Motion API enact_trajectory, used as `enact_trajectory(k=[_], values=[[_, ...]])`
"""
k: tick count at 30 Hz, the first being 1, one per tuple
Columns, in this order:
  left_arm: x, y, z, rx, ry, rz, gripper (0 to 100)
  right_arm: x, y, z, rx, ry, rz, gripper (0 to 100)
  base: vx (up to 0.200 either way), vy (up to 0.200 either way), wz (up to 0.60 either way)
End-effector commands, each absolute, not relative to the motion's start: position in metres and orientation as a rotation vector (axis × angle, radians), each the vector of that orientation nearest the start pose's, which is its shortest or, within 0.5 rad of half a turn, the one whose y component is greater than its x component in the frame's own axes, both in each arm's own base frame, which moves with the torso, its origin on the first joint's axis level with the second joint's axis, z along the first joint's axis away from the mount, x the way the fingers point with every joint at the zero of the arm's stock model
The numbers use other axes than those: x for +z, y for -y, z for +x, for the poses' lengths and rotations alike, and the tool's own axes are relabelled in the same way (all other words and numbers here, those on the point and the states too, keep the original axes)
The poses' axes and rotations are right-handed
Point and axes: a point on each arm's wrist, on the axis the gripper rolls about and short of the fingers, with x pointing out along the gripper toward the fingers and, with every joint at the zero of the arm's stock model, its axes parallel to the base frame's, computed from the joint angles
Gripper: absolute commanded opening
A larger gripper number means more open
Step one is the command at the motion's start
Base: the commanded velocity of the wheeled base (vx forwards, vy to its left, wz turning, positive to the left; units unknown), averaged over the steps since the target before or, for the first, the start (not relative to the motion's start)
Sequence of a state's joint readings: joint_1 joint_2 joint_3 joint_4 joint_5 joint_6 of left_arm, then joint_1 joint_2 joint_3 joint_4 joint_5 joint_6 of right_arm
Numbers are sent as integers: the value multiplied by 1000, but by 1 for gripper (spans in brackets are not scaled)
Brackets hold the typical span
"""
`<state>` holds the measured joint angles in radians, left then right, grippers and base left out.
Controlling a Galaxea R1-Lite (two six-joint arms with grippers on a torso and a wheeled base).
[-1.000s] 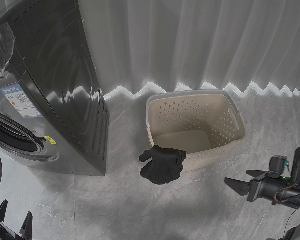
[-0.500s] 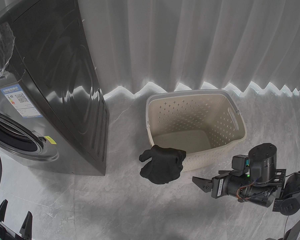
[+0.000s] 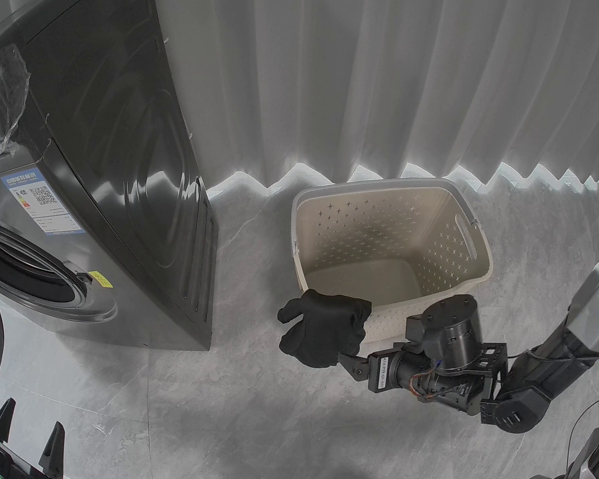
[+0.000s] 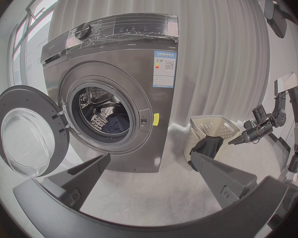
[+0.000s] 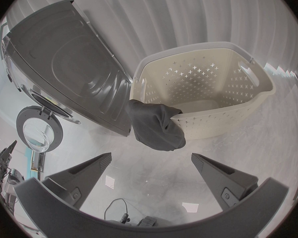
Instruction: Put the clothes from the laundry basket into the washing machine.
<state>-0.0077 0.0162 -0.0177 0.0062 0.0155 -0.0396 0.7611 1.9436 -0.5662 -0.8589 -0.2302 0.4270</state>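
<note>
One black garment draped over laundry basket rim, right gripper spread, seemingly beside it

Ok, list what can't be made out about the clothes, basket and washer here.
Head view: washing machine drum is cut off by the picture's edge.
Left wrist view: dark clothes in the drum, too small to count.
Head view: laundry basket floor's near strip hidden by its own wall.
Head view: left tool partly cut off by the bottom edge.
</note>
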Motion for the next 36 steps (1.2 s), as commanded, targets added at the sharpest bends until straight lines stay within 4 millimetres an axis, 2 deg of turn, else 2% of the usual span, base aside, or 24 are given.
enact_trajectory(k=[1, 5, 12, 23, 33, 34, 36], values=[[75, -1, -23, 8, -6, -41, 100, 56, -223, 243, 398, -576, 163, 100, 0, 0, 0], [75, -1, -23, 9, -6, -41, 100, 52, -233, 253, 390, -574, 188, 100, 0, 0, 0], [75, -1, -23, 9, -6, -41, 100, 32, -245, 272, 374, -585, 191, 100, 0, 0, 0], [75, -1, -23, 9, -6, -44, 100, 18, -260, 304, 322, -535, 213, 100, 0, 0, 0], [75, -1, -23, 9, -6, -44, 100, 17, -265, 309, 334, -496, 234, 100, 0, 0, 0], [75, -1, -23, 9, -6, -44, 100, 17, -266, 307, 338, -496, 233, 0, 0, 0, 0], [75, -1, -23, 9, -6, -44, 100, 18, -267, 306, 342, -496, 233, 0, 0, 0, 0]])
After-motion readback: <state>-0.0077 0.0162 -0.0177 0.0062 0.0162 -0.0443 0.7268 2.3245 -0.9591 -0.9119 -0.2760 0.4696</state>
